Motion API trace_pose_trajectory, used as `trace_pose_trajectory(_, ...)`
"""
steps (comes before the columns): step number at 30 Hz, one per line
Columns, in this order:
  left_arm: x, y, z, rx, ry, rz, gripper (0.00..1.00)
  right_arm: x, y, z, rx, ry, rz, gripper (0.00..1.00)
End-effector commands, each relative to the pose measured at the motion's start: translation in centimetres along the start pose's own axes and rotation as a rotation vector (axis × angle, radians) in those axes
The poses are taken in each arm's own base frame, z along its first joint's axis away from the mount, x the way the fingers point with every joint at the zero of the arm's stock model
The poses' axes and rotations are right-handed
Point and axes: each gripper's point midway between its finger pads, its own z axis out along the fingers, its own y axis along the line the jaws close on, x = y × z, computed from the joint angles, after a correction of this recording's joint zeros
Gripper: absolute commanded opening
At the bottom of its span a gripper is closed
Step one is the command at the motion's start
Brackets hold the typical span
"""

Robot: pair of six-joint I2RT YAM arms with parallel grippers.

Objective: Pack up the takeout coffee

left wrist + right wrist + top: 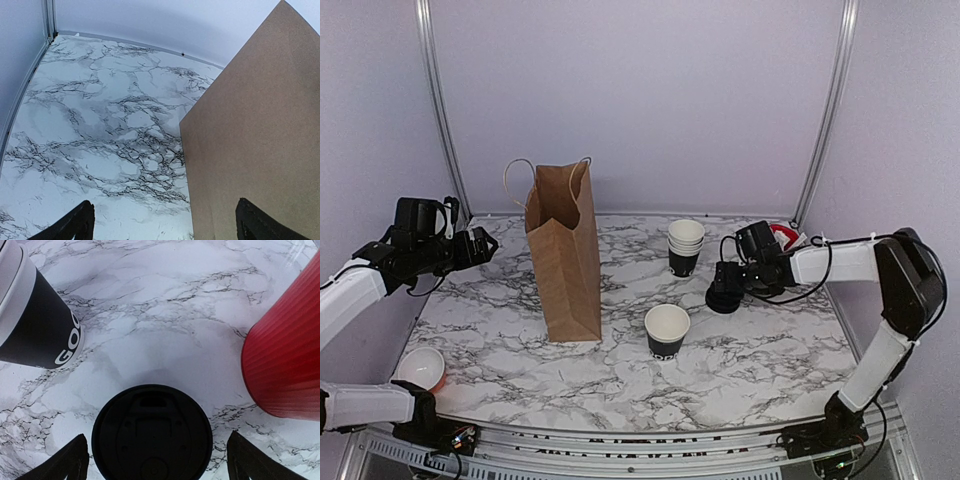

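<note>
The takeout coffee's black cup (667,332) stands alone on the marble table (620,370), its white inside showing and nothing on top. A round black lid (152,432) lies flat to its right (724,299). My right gripper (159,466) hangs open just over that lid, one finger on each side and neither touching it (728,284). The brown paper bag (564,252) stands upright at centre left. My left gripper (483,245) is open and empty, level with the bag's upper half and left of it; the bag's side (255,130) fills the right of its wrist view.
A stack of black, white-rimmed cups (685,246) stands behind the single cup and shows at the upper left of the right wrist view (35,315). A red ribbed cup (287,350) sits close to the right of the lid (783,234). Another red cup (421,368) rests near the front left edge.
</note>
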Motion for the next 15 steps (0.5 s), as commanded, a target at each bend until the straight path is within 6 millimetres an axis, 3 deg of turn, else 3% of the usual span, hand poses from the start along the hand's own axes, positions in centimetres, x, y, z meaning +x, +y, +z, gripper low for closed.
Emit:
trace_pose_trajectory(1, 0.7, 0.1, 0.2, 0.006, 0.02, -0.007, 0.99, -2.7, 0.3, 0.5, -0.002, -0.071, 0.027, 0.92)
trace_pose_trajectory(11, 0.7, 0.0, 0.2, 0.009, 0.021, -0.007, 0.99, -1.8, 1.0, 1.8, -0.035, -0.04, 0.036, 0.75)
trace_pose_trajectory(15, 0.6, 0.0, 0.1, 0.01, 0.02, -0.007, 0.99, -1.8, 1.1, 1.7, -0.046, -0.036, 0.038, 0.75)
